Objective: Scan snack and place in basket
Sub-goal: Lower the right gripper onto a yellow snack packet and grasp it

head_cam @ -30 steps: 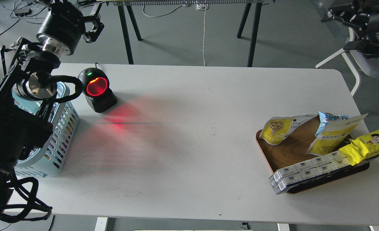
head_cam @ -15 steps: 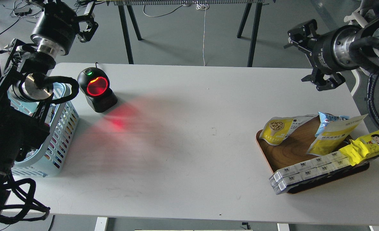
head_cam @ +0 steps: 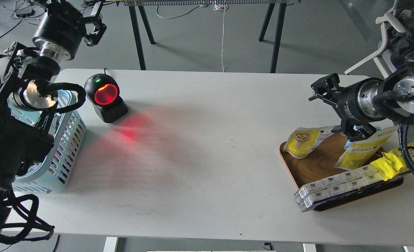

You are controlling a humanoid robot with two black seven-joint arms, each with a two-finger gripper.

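Head view: the snack (head_cam: 302, 141) is seen lying flat at the left end of the tray (head_cam: 315, 164), partly over its rim, untouched and not yet lifted. Just above and to its right, the right hand (head_cam: 333, 108) is now held low over the desk (head_cam: 207, 157), with its fingers spread and nothing between them. A second ago it was up at the far right corner of the view, and half a second ago it was still above the far desk edge, so a descent toward the tray has been made, and the reach for the snack is judged to be under way. A further short move down and left would be needed before a pinch could be made. Beside the snack lie a blue-topped pouch (head_cam: 364, 145), a cartoon wrapper (head_cam: 403, 157) and a row of white packs (head_cam: 336, 187). Across the desk the scanner (head_cam: 105, 96) is lit red, unchanged. The basket (head_cam: 65, 140) stands at the left edge, and the left hand (head_cam: 95, 29) is held high beyond it, its state not to be told.
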